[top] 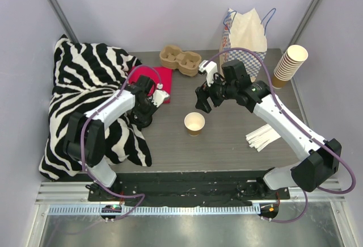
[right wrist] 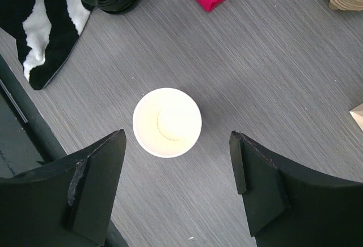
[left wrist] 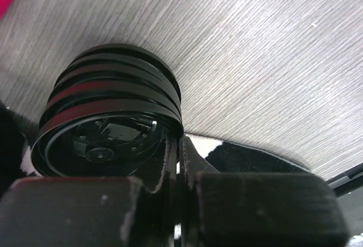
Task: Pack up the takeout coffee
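No cup with a lid on it shows. A lidless tan paper cup (top: 194, 123) stands open at the table's middle; it also shows in the right wrist view (right wrist: 167, 122). My right gripper (top: 203, 100) hangs above it, a little behind it, open and empty (right wrist: 178, 145), with the cup just ahead of the fingertips. A stack of black lids (left wrist: 110, 96) sits by the zebra cloth (top: 85, 105). My left gripper (top: 145, 112) is down at this stack. Its jaws are pressed nearly together (left wrist: 180, 145) on the rim of the nearest lid.
A cardboard cup carrier (top: 180, 59) and a paper bag (top: 245, 34) stand at the back. A tall stack of lidless cups (top: 289, 64) is at the right. A red cloth (top: 161, 79) lies behind the left gripper. White paper strips (top: 264, 137) lie under the right arm.
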Available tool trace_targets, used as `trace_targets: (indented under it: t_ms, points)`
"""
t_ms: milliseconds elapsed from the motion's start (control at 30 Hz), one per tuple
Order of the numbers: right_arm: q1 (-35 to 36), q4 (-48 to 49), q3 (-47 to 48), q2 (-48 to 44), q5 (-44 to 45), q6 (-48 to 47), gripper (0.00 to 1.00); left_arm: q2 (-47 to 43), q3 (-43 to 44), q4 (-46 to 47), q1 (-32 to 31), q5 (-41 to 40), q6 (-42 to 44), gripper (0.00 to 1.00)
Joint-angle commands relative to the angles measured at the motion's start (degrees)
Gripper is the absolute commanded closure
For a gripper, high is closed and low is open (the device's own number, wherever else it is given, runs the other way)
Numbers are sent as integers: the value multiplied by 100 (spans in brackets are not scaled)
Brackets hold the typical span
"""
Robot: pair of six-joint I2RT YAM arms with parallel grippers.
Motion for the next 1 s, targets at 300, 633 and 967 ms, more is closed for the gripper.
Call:
trace_targets:
  t_ms: [300, 633, 967]
  points:
    - [-4, 88, 367, 63, -12, 43, 19, -350, 499, -321, -26, 48, -16, 100]
    - [-13, 123, 560, 186, -73, 262, 18, -1077, 912, -717, -26, 732, -113, 100]
    - [-347, 737, 1237, 1029, -1294, 2983, 16, -2222, 983, -690, -966, 954, 300, 100]
